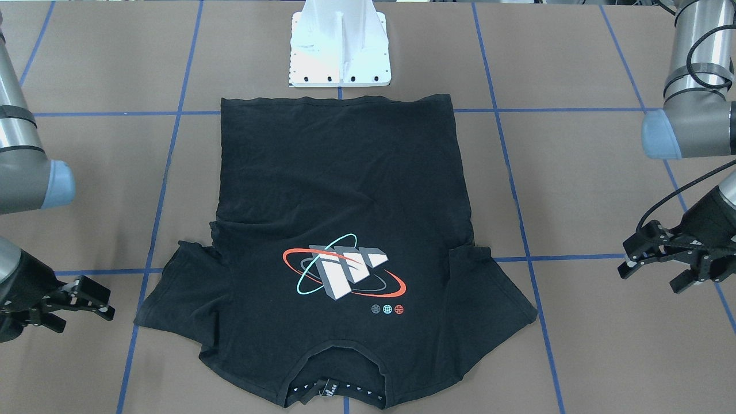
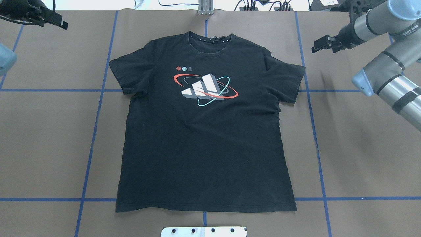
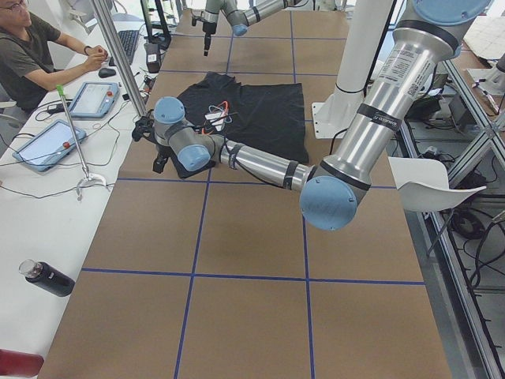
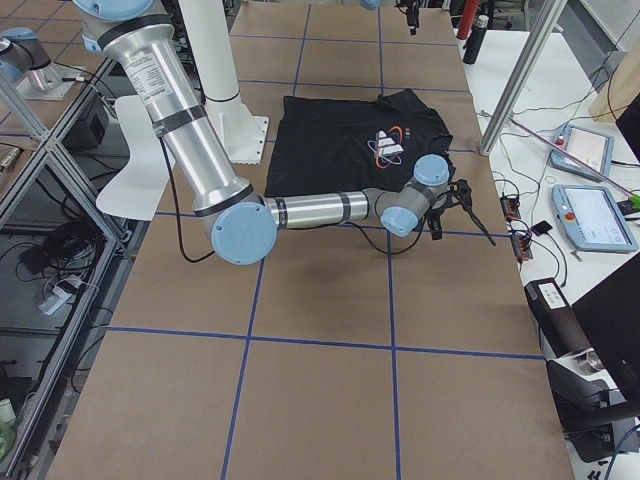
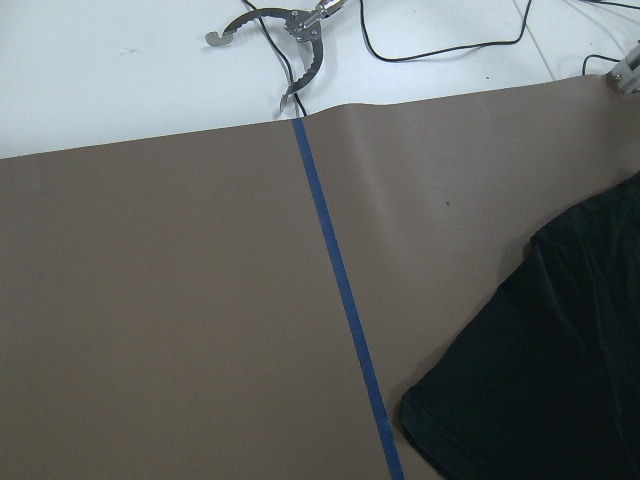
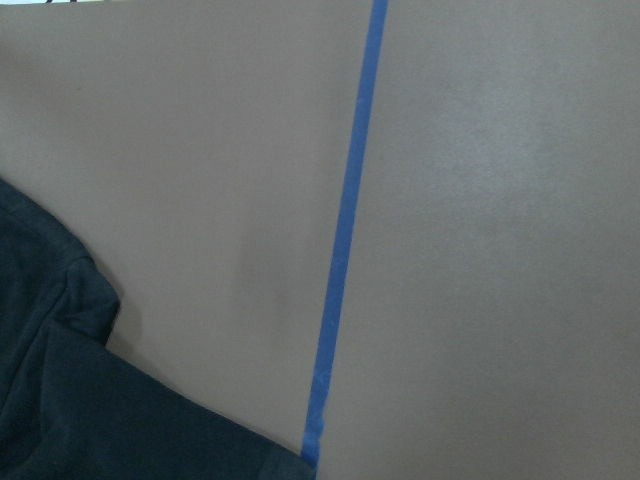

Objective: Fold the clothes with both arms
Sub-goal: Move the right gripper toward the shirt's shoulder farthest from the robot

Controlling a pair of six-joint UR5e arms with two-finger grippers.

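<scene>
The clothes are one black T-shirt (image 2: 204, 131) lying flat on the brown table, logo (image 2: 204, 87) up, collar away from the robot's base. Both sleeves are spread out. My left gripper (image 2: 54, 18) hovers off the shirt beyond its right sleeve, open and empty; the front view shows it too (image 1: 652, 276). My right gripper (image 2: 320, 44) hangs beside the other sleeve, also open and holding nothing (image 1: 86, 305). Each wrist view catches only a sleeve edge (image 5: 540, 370) (image 6: 80, 400) and no fingers.
The white pedestal base (image 1: 340, 46) stands just behind the shirt's hem. Blue tape lines (image 2: 95, 125) grid the table. A person (image 3: 31, 47) sits at a side desk with tablets (image 3: 47, 142); a black bottle (image 3: 47, 278) lies there. A metal tool (image 5: 280, 30) lies past the table's edge.
</scene>
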